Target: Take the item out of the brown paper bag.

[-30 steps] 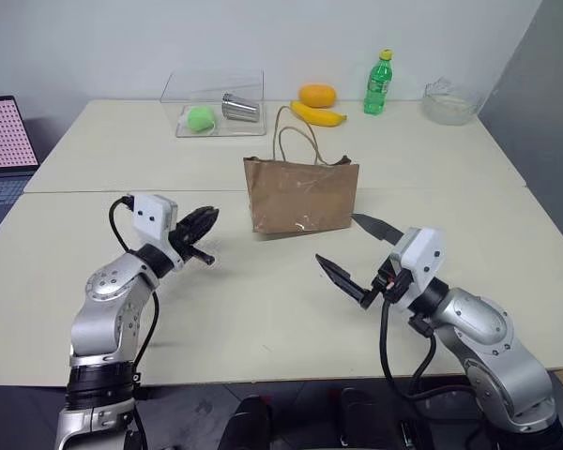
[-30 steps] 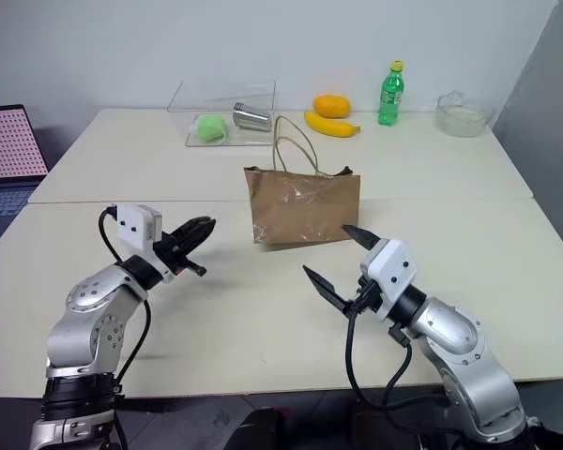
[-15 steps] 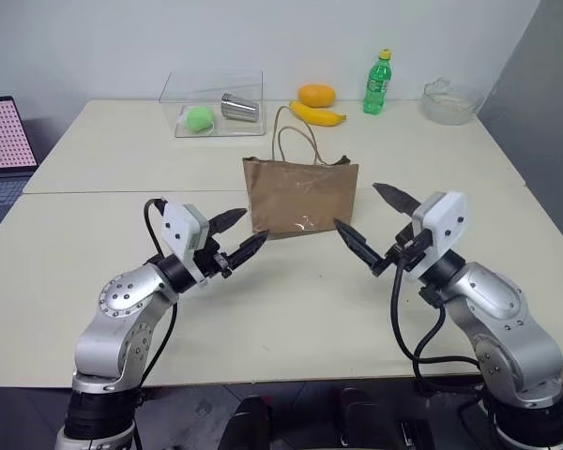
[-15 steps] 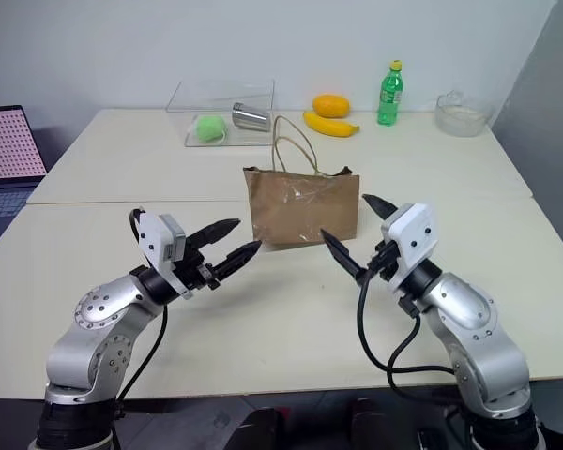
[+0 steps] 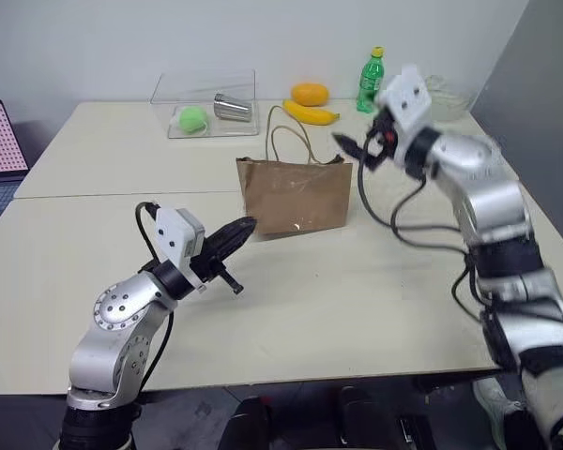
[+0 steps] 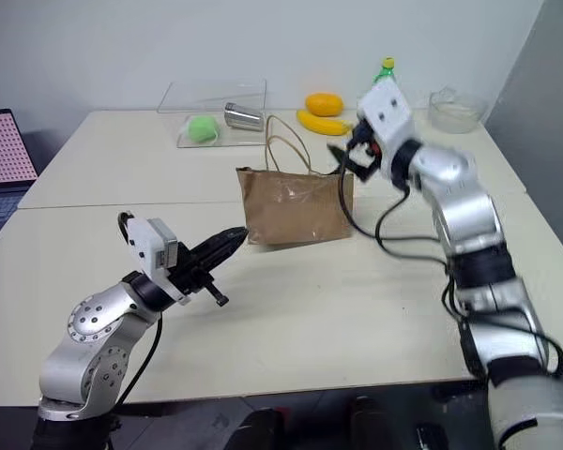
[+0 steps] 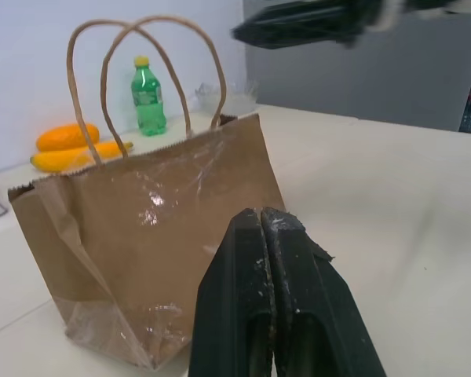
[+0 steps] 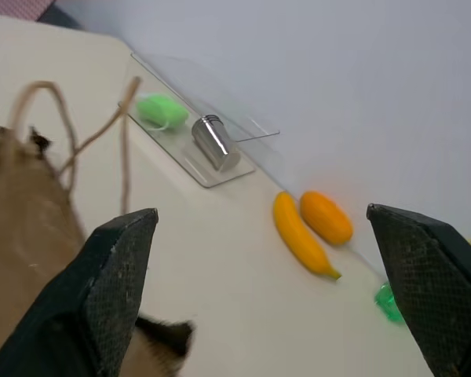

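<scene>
Not started: item not visible, presumably inside brown paper bag (image 5: pixel 294 194). Right gripper (image 6: pixel 342 161) wide open, empty, fingers above bag's mouth. Left gripper (image 5: pixel 233 231) fully closed, empty, bag just ahead of tips.

Can't see into the brown paper bag (image 5: pixel 294 194) from up here, so whatever's inside is hidden. Laptop (image 5: pixel 0 142) is chopped off by the left edge. Right gripper (image 7: pixel 314 20) is just a dark smear along the top of my left wrist view.
</scene>
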`<state>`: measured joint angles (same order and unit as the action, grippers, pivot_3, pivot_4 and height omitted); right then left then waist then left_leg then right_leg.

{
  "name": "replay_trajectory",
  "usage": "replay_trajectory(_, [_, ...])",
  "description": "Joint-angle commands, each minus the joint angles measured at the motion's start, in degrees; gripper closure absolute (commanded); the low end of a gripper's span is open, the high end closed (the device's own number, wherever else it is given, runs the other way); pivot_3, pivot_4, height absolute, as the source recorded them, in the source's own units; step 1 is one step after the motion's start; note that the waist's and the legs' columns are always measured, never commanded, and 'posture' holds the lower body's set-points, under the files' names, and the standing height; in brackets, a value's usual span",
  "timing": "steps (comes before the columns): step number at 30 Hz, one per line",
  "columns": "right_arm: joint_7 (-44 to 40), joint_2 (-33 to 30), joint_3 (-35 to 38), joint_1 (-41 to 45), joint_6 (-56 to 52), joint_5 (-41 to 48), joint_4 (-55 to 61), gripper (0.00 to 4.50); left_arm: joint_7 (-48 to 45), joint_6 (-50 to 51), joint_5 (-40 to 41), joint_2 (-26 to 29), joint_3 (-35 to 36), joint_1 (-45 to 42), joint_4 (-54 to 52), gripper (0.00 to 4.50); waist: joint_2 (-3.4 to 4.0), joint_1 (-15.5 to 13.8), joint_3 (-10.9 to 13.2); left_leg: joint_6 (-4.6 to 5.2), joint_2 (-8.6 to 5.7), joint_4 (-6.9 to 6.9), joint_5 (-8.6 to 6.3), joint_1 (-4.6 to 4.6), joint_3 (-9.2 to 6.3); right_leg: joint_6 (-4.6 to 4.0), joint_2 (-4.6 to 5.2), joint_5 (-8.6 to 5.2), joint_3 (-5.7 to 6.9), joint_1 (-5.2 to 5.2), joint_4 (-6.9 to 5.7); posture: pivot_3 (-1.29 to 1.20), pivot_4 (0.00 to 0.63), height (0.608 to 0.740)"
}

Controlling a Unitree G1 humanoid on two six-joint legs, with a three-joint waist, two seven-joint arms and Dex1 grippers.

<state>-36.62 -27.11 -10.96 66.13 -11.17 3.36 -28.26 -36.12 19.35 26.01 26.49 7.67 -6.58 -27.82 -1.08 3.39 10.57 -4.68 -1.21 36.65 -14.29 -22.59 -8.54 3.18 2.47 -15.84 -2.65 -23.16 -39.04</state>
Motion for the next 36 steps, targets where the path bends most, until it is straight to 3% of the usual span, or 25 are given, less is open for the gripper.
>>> replay_trajectory(1, [-2.18, 2.06, -1.00, 6.57, 10.12, -3.77, -17.08, 0.66, 1.62, 0.15, 0.52, -0.06, -0.20, 0.31, -4.32, 4.50, -0.01, -0.01, 0.00, 0.00, 0.00, -0.04, 0.00, -0.01, -0.02, 0.00, 0.00, 0.00, 0.01, 0.00, 0.04, 0.00, 0.150, 0.740])
replay_trajectory(6, [-2.00, 5.42, -3.99, 15.88, 18.42, -10.59, -36.90, 2.44, 2.83, 1.17, 1.04, 0.42, -0.11, 0.24, -5.97, 4.50, 0.01, 0.00, 0.01, -0.03, -0.05, -0.06, 0.01, -0.16, 0.02, -0.01, 0.06, 0.01, -0.05, -0.15, 0.07, 0.00, 0.150, 0.740])
replay_trajectory(11, [-0.41, 7.65, -4.65, 18.19, 20.85, -14.67, -44.09, 4.29, 3.33, 1.53, 1.17, 0.55, -0.30, -0.01, -6.29, 4.50, 0.02, 0.05, 0.01, -0.03, -0.04, -0.09, 0.01, -0.12, 0.02, -0.01, 0.04, 0.01, -0.06, -0.15, 0.04, 0.00, 0.150, 0.740])
replay_trajectory(12, [-1.34, 8.15, -4.90, 18.10, 20.76, -15.36, -44.80, 4.48, 2.83, 1.27, 1.21, 0.81, -0.24, 0.27, -6.09, 4.50, 0.02, 0.05, 0.01, -0.03, -0.04, -0.09, 0.01, -0.12, 0.02, -0.01, 0.04, 0.01, -0.06, -0.15, 0.03, 0.00, 0.150, 0.740])
replay_trajectory(20, [-11.67, 9.91, -3.99, 17.31, 19.85, -15.87, -45.30, 4.48, -0.17, -0.45, 1.03, 2.19, -0.05, 2.54, -4.43, 4.50, 0.05, 0.21, 0.03, -0.02, -0.05, -0.09, 0.01, -0.12, 0.01, -0.01, 0.03, 0.01, -0.06, -0.15, 0.02, 0.00, 0.150, 0.740])
replay_trajectory(25, [-28.36, 7.51, -4.49, 14.69, 20.37, -14.35, -40.71, 4.48, -3.81, -2.67, 0.43, 4.42, 0.40, 5.77, -3.72, 4.50, 0.06, 0.26, 0.03, -0.02, -0.04, -0.10, 0.00, -0.10, 0.00, -0.01, 0.03, 0.01, -0.05, -0.15, 0.02, 0.00, 0.150, 0.740])
replay_trajectory(31, [-44.30, 3.24, -5.65, 6.06, 16.23, -11.05, -23.37, 4.48, -7.53, -5.34, 0.34, 7.43, 1.89, 8.91, -2.62, 4.50, 0.07, -0.01, 0.03, -0.01, -0.05, -0.10, 0.00, -0.07, -0.02, -0.01, 0.04, 0.00, -0.03, -0.08, 0.04, 0.00, 0.150, 0.740])
replay_trajectory(36, [-47.39, 0.92, -6.73, -1.51, 9.87, -9.78, -8.54, 4.48, -10.10, -6.85, 0.76, 9.63, 3.39, 10.89, -1.83, 4.50, 0.08, -0.13, 0.02, -0.01, -0.04, -0.08, 0.00, -0.07, -0.06, -0.01, 0.04, 0.00, -0.01, -0.06, 0.03, 0.00, 0.150, 0.740])
